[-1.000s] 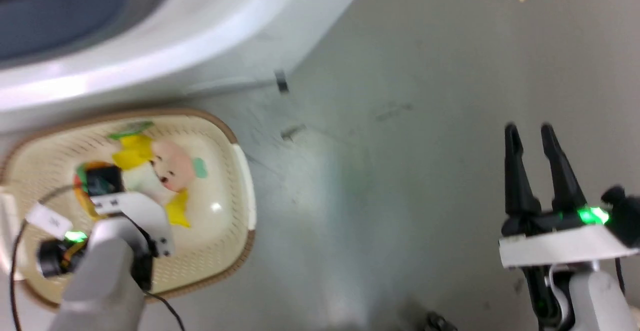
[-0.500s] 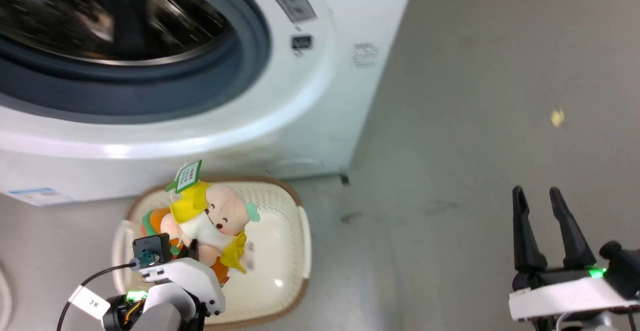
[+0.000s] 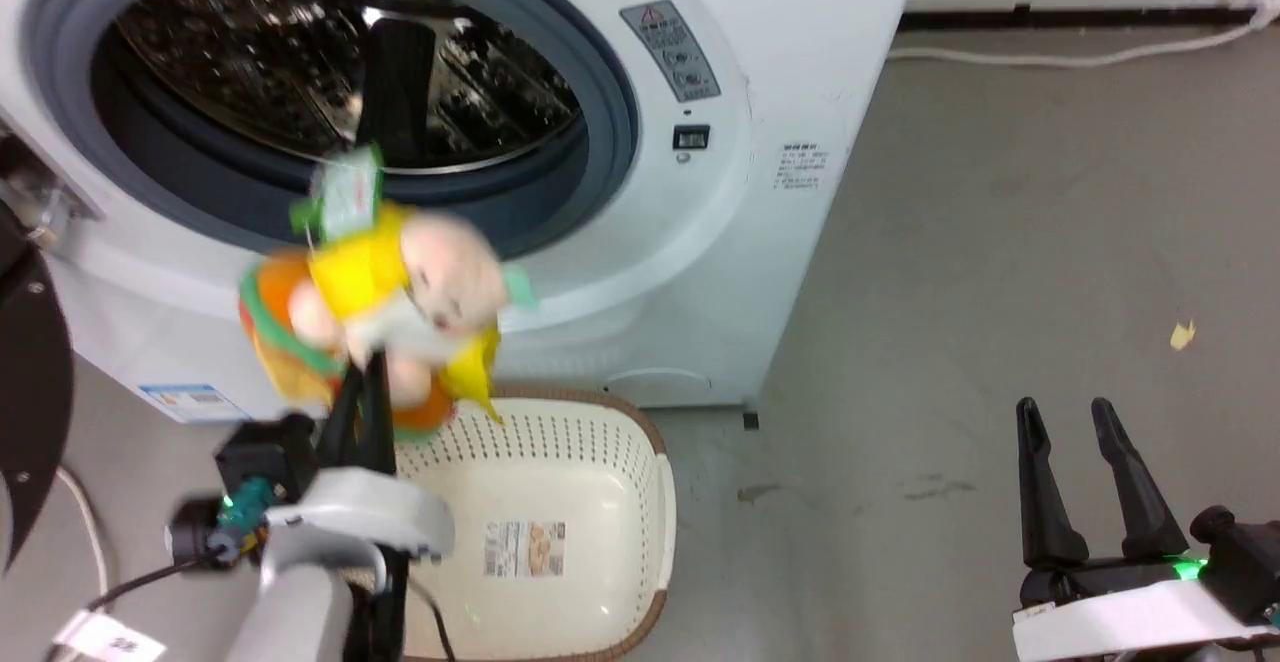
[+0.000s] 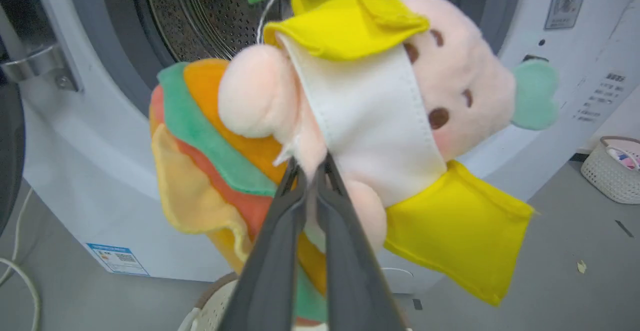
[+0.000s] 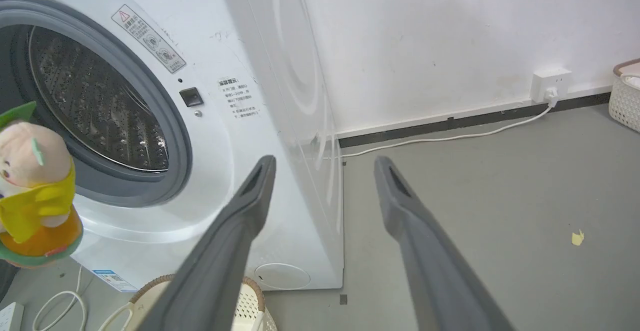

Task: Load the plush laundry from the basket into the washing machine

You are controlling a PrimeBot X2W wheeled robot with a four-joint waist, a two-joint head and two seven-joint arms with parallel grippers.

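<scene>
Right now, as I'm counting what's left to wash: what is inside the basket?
Inside the basket, a sticker on the bare floor. The left arm covers its near-left corner, so that part cannot be seen.

The basket (image 3: 600, 442) is set on the floor (image 3: 1000, 242) before the washing machine (image 3: 800, 42). The plush laundry (image 3: 420, 272) is held above it in the left pincer (image 3: 365, 370), before the drum opening (image 3: 250, 62).

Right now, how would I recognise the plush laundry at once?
Look at the white washing machine. Before its round opening, above the cream basket, the left gripper holds the plush laundry. Only it is colourful: orange bun, yellow flaps, pink face.
</scene>
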